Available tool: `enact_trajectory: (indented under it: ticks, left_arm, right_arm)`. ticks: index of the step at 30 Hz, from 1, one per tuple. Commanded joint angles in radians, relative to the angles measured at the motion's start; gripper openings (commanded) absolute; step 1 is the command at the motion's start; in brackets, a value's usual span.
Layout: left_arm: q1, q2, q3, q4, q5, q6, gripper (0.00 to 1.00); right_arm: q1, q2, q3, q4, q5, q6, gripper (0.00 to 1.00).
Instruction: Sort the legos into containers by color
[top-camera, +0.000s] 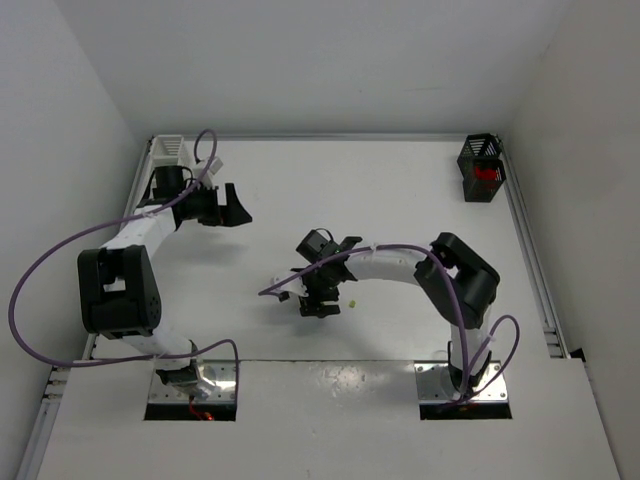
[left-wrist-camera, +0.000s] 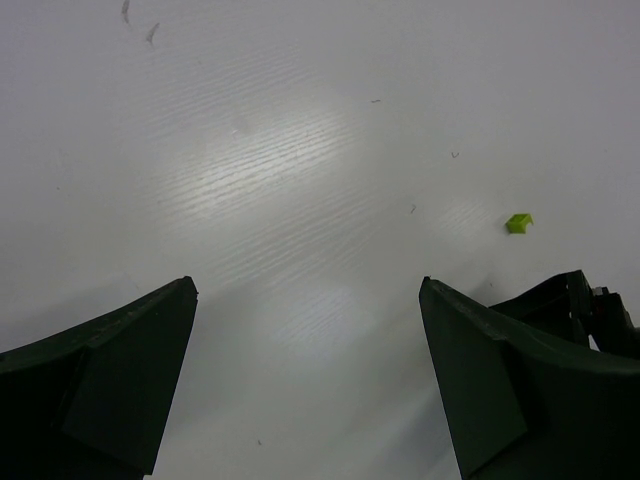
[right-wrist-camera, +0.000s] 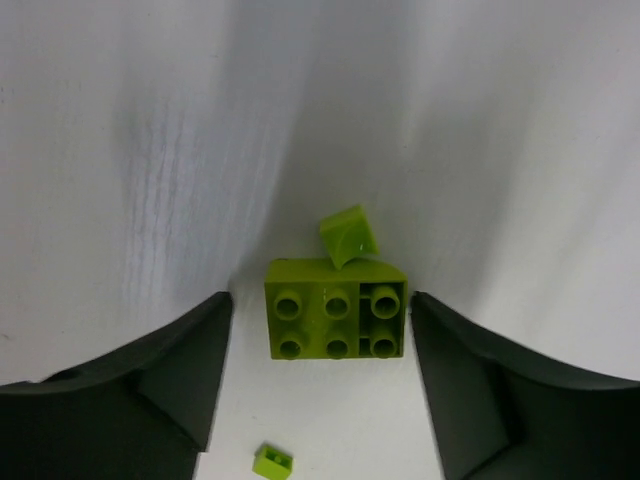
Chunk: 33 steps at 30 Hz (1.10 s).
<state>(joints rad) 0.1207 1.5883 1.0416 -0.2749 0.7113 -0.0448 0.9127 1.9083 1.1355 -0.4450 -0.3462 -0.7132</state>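
In the right wrist view my right gripper (right-wrist-camera: 322, 298) is open, low over the table, with a lime yellow-green six-stud lego (right-wrist-camera: 336, 320) lying between its fingers, untouched. A small lime piece (right-wrist-camera: 349, 235) rests against the brick's far edge. Another tiny lime piece (right-wrist-camera: 273, 461) lies nearer. From above, the right gripper (top-camera: 320, 303) is mid-table with a lime lego (top-camera: 352, 302) just right of it. My left gripper (top-camera: 236, 206) is open and empty near the white bin (top-camera: 168, 152). Its own view (left-wrist-camera: 308, 285) shows bare table and one lime piece (left-wrist-camera: 519, 223). The black bin (top-camera: 481, 167) holds red legos.
The white bin stands in the far left corner and the black bin in the far right corner, both against the table's raised edge rails (top-camera: 532, 250). Purple cables loop off both arms. Part of the right arm (left-wrist-camera: 590, 310) shows in the left wrist view.
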Motion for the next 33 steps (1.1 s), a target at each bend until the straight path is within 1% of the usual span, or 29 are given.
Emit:
enact_trajectory:
  ticks: [1,4,5,6,7,8,9,13,14,17,19,20,21,22,24,25,26,27,28,29,30,31,32,33]
  left_arm:
    - [0.014,-0.007,-0.011,0.025,0.028,0.019,1.0]
    - [0.014,0.002,-0.011,0.025,0.039,0.019,1.0]
    - [0.014,0.002,-0.011,0.025,0.039,0.019,1.0]
    - [0.014,0.002,-0.011,0.025,0.039,0.019,1.0]
    - [0.014,0.002,-0.011,0.025,0.039,0.019,1.0]
    - [0.014,0.002,-0.011,0.025,0.039,0.019,1.0]
    - [0.014,0.002,-0.021,0.025,0.039,0.028,1.0]
    - [0.014,0.002,-0.022,0.025,0.039,0.028,1.0]
    - [0.014,0.002,-0.031,0.025,0.039,0.028,1.0]
    - [0.014,-0.007,-0.031,0.025,0.039,0.037,1.0]
    - [0.014,-0.007,-0.031,0.025,0.048,0.037,1.0]
    - [0.014,-0.007,-0.031,0.025,0.048,0.037,1.0]
    - [0.014,-0.007,-0.022,0.025,0.048,0.037,1.0]
    - [0.014,-0.007,-0.022,0.025,0.059,0.037,1.0]
    - [0.014,-0.007,-0.022,0.016,0.059,0.037,1.0]
    - [0.014,-0.007,-0.022,0.016,0.059,0.037,1.0]
    - [0.014,-0.007,-0.022,0.016,0.059,0.037,1.0]
    - [0.014,-0.007,-0.022,0.016,0.059,0.037,1.0]
    - [0.014,-0.007,-0.022,0.016,0.059,0.037,1.0]
    - [0.014,-0.007,-0.022,0.016,0.059,0.037,1.0]
    - [0.014,-0.007,-0.022,0.016,0.059,0.037,1.0]
    - [0.014,-0.007,-0.022,0.016,0.059,0.037,1.0]
    - [0.014,0.004,-0.022,0.016,0.059,0.037,1.0]
    - [0.014,0.004,-0.022,0.016,0.059,0.037,1.0]
  right_arm:
    - [0.014,0.001,-0.014,0.034,0.0,0.012,0.69]
    - [0.014,-0.008,-0.014,0.034,0.012,0.021,0.56]
    - [0.014,-0.02,-0.014,0.034,0.012,0.04,0.54]
    - [0.003,-0.029,-0.014,0.013,0.012,0.05,0.49]
    - [0.003,-0.054,-0.014,0.003,0.012,0.07,0.41]
    - [-0.008,-0.07,-0.014,0.003,0.012,0.084,0.37]
    - [-0.008,-0.09,-0.014,-0.006,0.012,0.096,0.34]
    - [-0.04,-0.189,-0.003,-0.07,0.05,0.159,0.29]
    - [-0.052,-0.205,0.021,-0.083,0.067,0.179,0.27]
    - [-0.129,-0.267,0.046,-0.116,0.121,0.241,0.22]
    - [-0.216,-0.29,0.046,-0.103,0.199,0.261,0.19]
    - [-0.254,-0.29,0.065,-0.103,0.219,0.261,0.19]
    - [-0.296,-0.29,0.081,-0.103,0.231,0.261,0.17]
    - [-0.389,-0.29,0.104,-0.121,0.245,0.261,0.15]
    - [-0.492,-0.236,0.211,-0.144,0.245,0.261,0.14]
    - [-0.6,-0.215,0.255,-0.144,0.245,0.27,0.14]
    - [-0.656,-0.189,0.356,-0.158,0.245,0.285,0.14]
    - [-0.71,-0.119,0.415,-0.173,0.245,0.297,0.14]
    - [-0.81,-0.074,0.552,-0.187,0.245,0.32,0.12]
    - [-0.859,-0.024,0.632,-0.237,0.222,0.334,0.12]
    - [-0.905,0.086,0.715,-0.265,0.222,0.349,0.12]
    - [-0.978,0.144,0.882,-0.293,0.222,0.377,0.12]
    - [-1.007,0.2,0.968,-0.351,0.208,0.377,0.12]
    - [-1.032,0.3,1.113,-0.375,0.208,0.388,0.12]
